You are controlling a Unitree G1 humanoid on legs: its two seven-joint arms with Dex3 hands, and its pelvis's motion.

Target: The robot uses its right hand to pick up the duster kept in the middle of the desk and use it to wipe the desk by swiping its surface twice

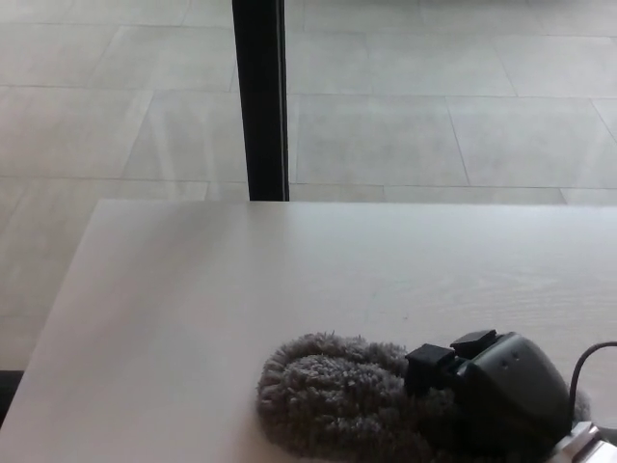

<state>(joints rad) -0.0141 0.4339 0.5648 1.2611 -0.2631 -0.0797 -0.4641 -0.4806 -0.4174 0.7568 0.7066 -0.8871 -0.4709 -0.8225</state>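
A grey fluffy duster [333,394] lies flat on the pale wooden desk [241,280], near the front edge and a little right of centre. My right hand [492,391] comes in from the lower right and rests on the duster's right end, its black fingers closed into the fluff. The duster's right part is hidden under the hand. My left hand does not show.
A black vertical post [260,96] stands behind the desk's far edge. Beyond it lies a grey tiled floor [434,116]. The desk's left edge runs diagonally at the left of the picture.
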